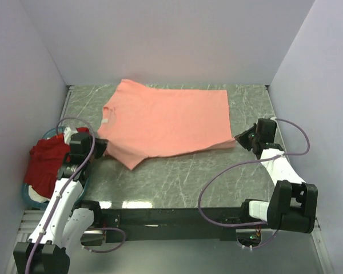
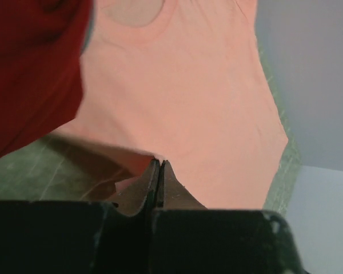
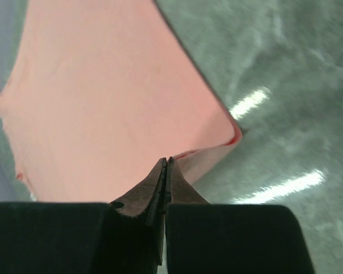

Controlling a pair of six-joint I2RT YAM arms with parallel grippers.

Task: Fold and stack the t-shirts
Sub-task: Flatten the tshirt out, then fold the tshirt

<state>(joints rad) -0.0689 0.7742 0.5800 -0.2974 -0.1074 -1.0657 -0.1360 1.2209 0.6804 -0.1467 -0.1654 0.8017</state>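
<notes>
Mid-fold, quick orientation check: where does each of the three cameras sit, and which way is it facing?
Top external: above and behind the bases, looking down and forward at the table; both arms show, with the salmon-pink t-shirt between the left gripper and the right gripper.
Left wrist: on the left arm, looking past its shut fingers over that shirt; the dark red t-shirt is at upper left.
Right wrist: on the right arm, looking past its shut fingers across the shirt's corner.
Shared: all three show the salmon-pink t-shirt.
</notes>
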